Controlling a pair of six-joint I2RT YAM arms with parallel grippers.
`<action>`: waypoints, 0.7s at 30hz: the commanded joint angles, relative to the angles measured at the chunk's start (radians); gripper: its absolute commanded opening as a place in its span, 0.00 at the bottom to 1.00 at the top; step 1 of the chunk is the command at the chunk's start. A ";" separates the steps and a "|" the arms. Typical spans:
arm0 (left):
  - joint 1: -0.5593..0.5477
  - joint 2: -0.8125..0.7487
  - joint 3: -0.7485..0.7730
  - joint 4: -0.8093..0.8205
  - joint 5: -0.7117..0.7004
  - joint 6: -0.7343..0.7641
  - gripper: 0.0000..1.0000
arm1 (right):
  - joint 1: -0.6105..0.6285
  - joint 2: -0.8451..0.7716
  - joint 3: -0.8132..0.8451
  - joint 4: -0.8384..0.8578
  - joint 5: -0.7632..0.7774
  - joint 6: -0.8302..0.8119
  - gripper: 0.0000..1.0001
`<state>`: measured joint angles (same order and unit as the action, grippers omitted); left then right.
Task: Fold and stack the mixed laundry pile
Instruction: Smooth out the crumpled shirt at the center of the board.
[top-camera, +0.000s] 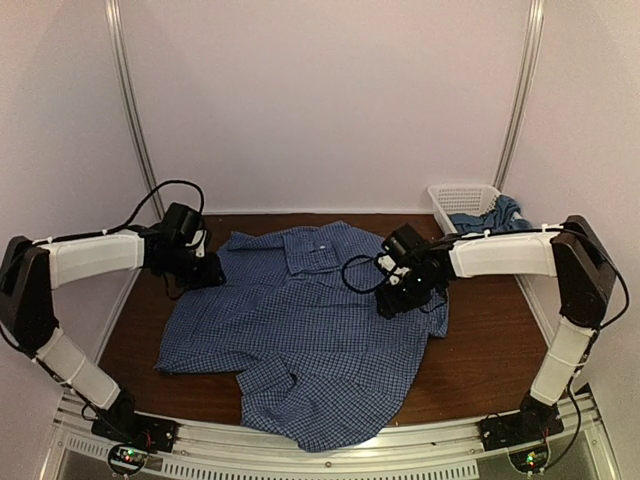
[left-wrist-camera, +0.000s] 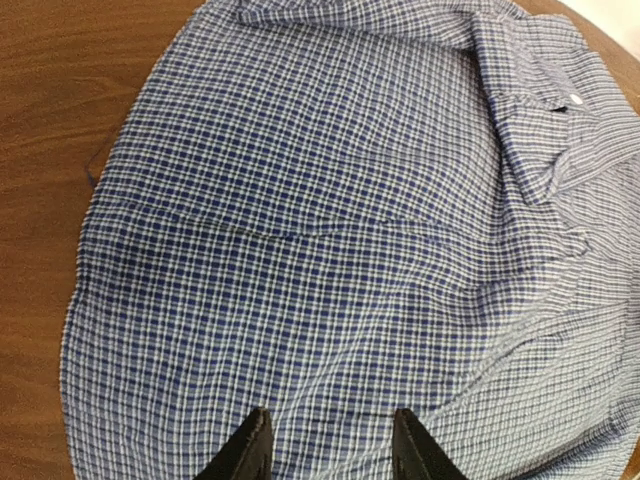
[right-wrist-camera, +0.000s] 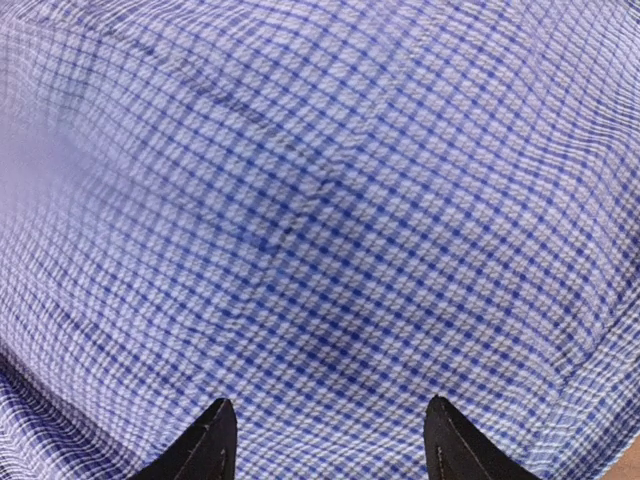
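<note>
The blue-and-white checked shirt (top-camera: 300, 330) lies spread out on the brown table (top-camera: 490, 350), collar (top-camera: 312, 246) toward the right. The teal t-shirt (top-camera: 497, 215) hangs out of the white basket (top-camera: 452, 196) at the back right. My left gripper (top-camera: 207, 272) hovers at the shirt's hem, on the left. In the left wrist view it (left-wrist-camera: 332, 445) is open over flat checked cloth (left-wrist-camera: 330, 230), with a sleeve cuff and its button (left-wrist-camera: 573, 99) at the upper right. My right gripper (top-camera: 400, 297) is over the shirt's right side. The right wrist view shows it (right-wrist-camera: 328, 440) open above rumpled cloth (right-wrist-camera: 320, 200).
The lattice basket stands against the back wall at the table's right corner. Bare wood (left-wrist-camera: 60, 120) shows left of the shirt. A shirt sleeve (top-camera: 320, 435) reaches the table's near edge by the metal rail (top-camera: 400, 450). White walls enclose three sides.
</note>
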<state>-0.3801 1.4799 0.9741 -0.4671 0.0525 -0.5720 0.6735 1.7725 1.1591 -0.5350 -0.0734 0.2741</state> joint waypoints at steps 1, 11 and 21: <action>0.017 0.165 0.093 0.044 -0.002 0.045 0.40 | 0.072 -0.012 -0.035 0.014 -0.028 0.069 0.65; 0.106 0.382 0.134 0.019 -0.078 -0.007 0.29 | 0.057 0.026 -0.223 0.097 -0.070 0.098 0.63; 0.142 0.151 -0.213 0.077 -0.108 -0.093 0.25 | -0.030 -0.003 -0.352 0.076 -0.053 0.098 0.63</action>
<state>-0.2428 1.6993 0.8928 -0.3431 -0.0174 -0.6163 0.6846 1.7161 0.9070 -0.2955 -0.1314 0.3473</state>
